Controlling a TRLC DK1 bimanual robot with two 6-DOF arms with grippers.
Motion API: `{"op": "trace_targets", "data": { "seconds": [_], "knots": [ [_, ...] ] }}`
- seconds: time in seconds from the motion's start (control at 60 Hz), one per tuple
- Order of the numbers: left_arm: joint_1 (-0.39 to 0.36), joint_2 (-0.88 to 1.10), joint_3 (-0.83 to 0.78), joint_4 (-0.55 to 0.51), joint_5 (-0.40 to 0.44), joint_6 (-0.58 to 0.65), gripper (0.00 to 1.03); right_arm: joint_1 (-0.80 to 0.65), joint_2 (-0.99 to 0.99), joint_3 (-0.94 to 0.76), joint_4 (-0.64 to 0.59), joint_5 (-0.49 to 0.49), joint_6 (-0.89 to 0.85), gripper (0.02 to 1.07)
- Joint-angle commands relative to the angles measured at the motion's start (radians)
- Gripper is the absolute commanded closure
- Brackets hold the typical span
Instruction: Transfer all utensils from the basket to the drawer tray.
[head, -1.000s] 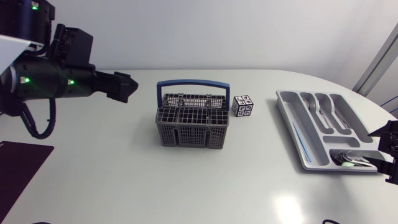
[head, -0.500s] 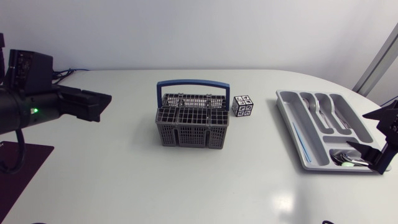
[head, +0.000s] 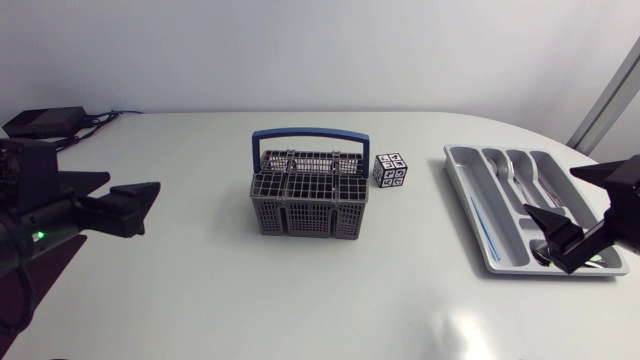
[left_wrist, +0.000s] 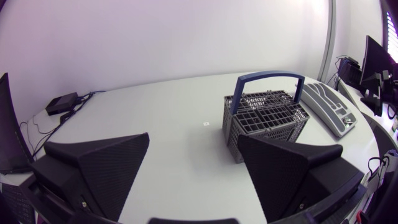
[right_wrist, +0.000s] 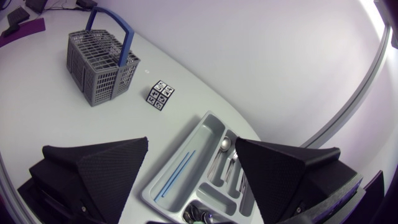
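White table (head: 300, 290): our left gripper (left_wrist: 194, 138) sits over its left side, fingers spread wide with nothing between them, facing the basket. Our right gripper (right_wrist: 191, 142) hangs over the near end of the grey drawer tray (head: 500, 200), also spread and gripping nothing. The grey basket (head: 310, 195) stands upright mid-table with its blue handle up. A tagged cube (head: 390, 169) is just beside its far right corner. Metal utensils (head: 517, 178) and a blue stick (head: 482, 223) lie in the tray's compartments.

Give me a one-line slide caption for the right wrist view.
Right gripper open over the grey drawer tray holding spoons and a blue stick; marker cube and blue-handled basket beyond.
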Motion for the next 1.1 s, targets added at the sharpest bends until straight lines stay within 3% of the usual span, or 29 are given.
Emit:
{"op": "trace_targets", "data": {
  "seconds": [0.0, 0.15, 1.083],
  "knots": [
    [0.01, -0.037, -0.057, 0.027, -0.001, 0.011, 0.04, 0.047, -0.087, -0.066, 0.049, 0.048, 0.135, 0.06],
    [0.052, -0.098, -0.114, 0.065, -0.001, 0.01, 0.04, 0.142, -0.188, -0.122, 0.098, 0.16, 0.282, 0.06],
    [0.152, -0.576, -0.544, 0.275, -0.002, -0.056, 0.04, 0.331, -0.608, -0.523, 0.326, 0.425, 0.771, 0.06]
  ]
}}
